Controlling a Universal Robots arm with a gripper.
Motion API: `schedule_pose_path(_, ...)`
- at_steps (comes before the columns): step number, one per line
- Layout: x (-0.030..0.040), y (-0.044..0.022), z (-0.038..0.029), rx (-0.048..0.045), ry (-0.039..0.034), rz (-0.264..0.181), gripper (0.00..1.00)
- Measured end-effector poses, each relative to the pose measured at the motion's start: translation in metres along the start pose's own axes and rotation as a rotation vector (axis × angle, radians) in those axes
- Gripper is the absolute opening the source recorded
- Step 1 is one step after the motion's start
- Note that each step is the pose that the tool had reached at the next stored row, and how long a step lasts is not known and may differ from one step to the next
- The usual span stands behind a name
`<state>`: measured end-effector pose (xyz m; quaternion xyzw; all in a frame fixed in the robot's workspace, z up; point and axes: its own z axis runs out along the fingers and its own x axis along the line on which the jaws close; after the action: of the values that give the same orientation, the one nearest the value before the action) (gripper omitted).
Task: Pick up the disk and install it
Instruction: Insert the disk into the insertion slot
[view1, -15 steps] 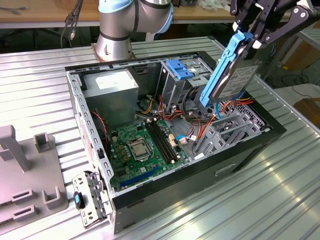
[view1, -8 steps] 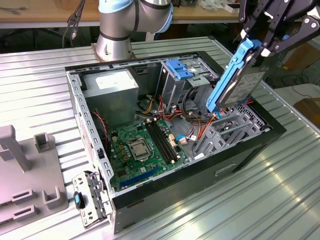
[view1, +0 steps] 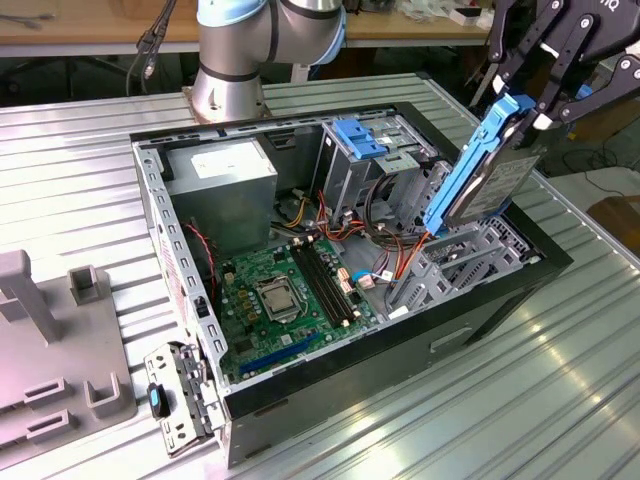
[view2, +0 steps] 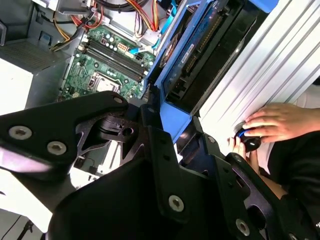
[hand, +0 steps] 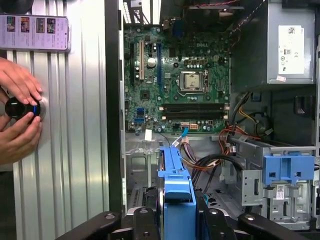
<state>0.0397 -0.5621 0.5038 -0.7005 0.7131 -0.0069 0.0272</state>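
Observation:
The disk (view1: 488, 175), a grey drive in a bright blue carrier, hangs tilted on edge over the open computer case (view1: 400, 350) at the exterior view's right end, its lower corner close to the metal bay there. My gripper (view1: 530, 108) is shut on its upper end. In the first wrist view the disk's blue carrier (hand: 177, 192) stands between the black fingers (hand: 212, 222), above the case floor. The second wrist view has the disk (view2: 200, 55) edge-on beyond the gripper's black linkage (view2: 150, 150).
Inside the case lie the green motherboard (view1: 290, 290), a grey power supply (view1: 220, 175), a drive cage with a fixed blue bracket (view1: 358, 137) and loose cables (view1: 395, 255). A person's hands (hand: 17, 115) rest on a black knob on the table, near a phone (hand: 35, 32). A grey fixture (view1: 50, 340) stands at the exterior view's left.

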Motion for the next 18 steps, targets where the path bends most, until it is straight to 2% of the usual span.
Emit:
schedule_pose_path(7, 0.0002, -0.0125, 0.0078, 0.001, -0.0005, -0.01, 0.37)
schedule_pose_path(9, 0.0008, -0.0125, 0.0103, 0.0011, -0.0009, -0.01, 0.37)
schedule_pose_path(12, 0.0055, -0.0124, 0.0157, 0.0011, -0.0007, -0.009, 0.37)
schedule_pose_path(18, 0.006, -0.0141, 0.0269, 0.0018, 0.0008, 0.015, 0.37)
